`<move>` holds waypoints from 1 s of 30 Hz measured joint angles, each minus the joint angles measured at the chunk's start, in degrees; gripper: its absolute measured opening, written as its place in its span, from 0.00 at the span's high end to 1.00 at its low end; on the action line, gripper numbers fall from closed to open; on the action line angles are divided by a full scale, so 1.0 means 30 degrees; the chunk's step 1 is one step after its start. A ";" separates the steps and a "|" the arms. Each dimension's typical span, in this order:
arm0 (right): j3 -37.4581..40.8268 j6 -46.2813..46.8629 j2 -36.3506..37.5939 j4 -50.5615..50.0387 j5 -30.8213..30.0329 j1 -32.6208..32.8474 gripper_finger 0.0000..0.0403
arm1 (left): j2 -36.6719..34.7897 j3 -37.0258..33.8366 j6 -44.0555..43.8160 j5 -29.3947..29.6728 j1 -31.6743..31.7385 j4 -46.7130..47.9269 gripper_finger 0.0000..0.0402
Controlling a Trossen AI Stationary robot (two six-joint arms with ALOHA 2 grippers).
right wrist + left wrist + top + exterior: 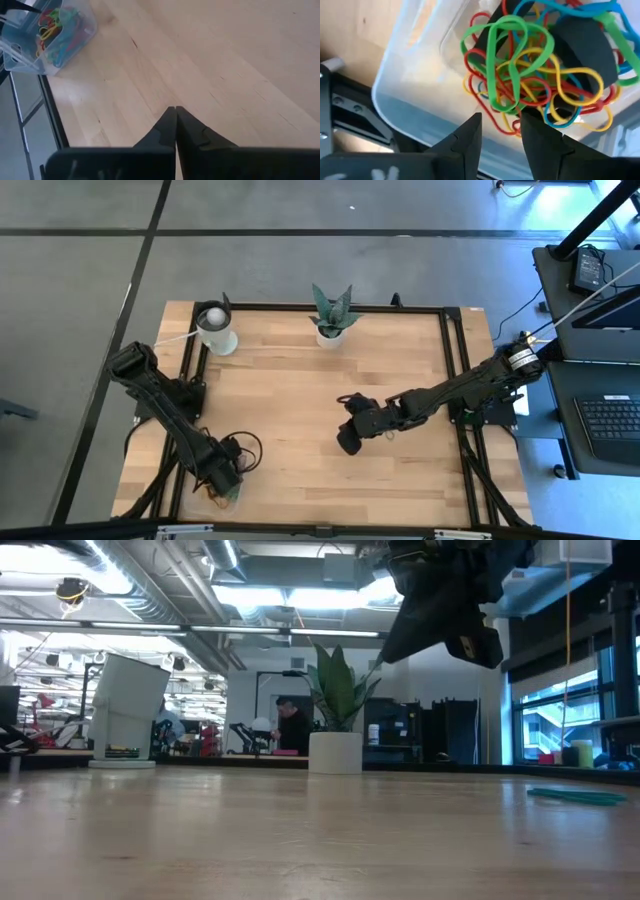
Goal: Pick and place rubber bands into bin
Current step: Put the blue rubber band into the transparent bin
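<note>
The clear bin point(405, 95) stands at the table's near left corner and holds a tangled heap of rubber bands point(520, 75) in green, red, yellow and blue, lying over a black block point(585, 45). My left gripper point(500, 120) hangs open just above the heap, pointing down, with nothing between its fingers. In the high view it covers most of the bin point(233, 495). My right gripper point(350, 438) is shut and hovers over the middle of the table. Its wrist view shows the bin point(75, 47) and the bands point(52, 30) from afar.
A white cup point(217, 330) stands at the far left and a potted plant point(331, 315) at the far middle. A thin teal strip point(575, 796) lies on the table. Bare wood point(300, 410) spreads between the two arms. A dark frame edges the table.
</note>
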State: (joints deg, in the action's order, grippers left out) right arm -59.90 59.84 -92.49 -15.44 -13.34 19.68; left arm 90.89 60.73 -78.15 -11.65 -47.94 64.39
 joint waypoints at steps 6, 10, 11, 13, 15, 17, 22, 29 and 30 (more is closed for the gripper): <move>0.0000 -0.0105 0.0132 -0.1665 0.0475 0.0000 0.99 | 0.0000 0.0630 0.0279 -0.0033 -0.0001 0.1110 0.69; 0.0000 -0.0127 0.0606 -0.4211 0.1729 0.0000 0.99 | -0.0066 0.1424 0.0274 -0.0031 0.0229 0.2305 0.70; 0.0000 -0.0204 0.0807 -0.4744 0.2135 0.0000 0.99 | -0.0114 0.1697 0.0267 -0.0038 0.0355 0.2438 0.71; 0.0000 -0.0722 0.1246 -0.5972 0.2600 0.0000 0.99 | -0.0197 0.2237 0.0111 0.0078 0.0596 0.2700 0.72; 0.0000 -0.1169 0.1716 -0.7061 0.2648 0.0153 0.99 | -0.0296 0.2750 -0.0034 0.0236 0.0911 0.3195 0.73; -0.0007 -0.1376 0.2137 -0.8534 0.2611 0.0372 0.99 | -0.0400 0.3376 -0.0258 0.0665 0.1260 0.3706 0.74; 0.0339 -0.1945 0.2431 -1.3359 0.1868 0.1265 0.98 | -0.0468 0.5083 -0.0681 0.2694 0.2571 0.5034 0.78; 0.2978 -0.3559 0.2419 -1.4120 0.1777 0.1895 0.83 | -0.0474 0.6972 -0.0374 0.5803 0.4808 0.5090 0.83; 0.3490 -0.3559 0.2419 -1.3888 0.1787 0.1916 0.80 | -0.0474 0.7153 -0.0368 0.6152 0.5099 0.4988 0.84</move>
State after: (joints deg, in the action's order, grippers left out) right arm -49.43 49.17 -85.23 -57.11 -7.98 25.43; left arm 89.47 82.19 -79.26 6.81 -32.64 79.35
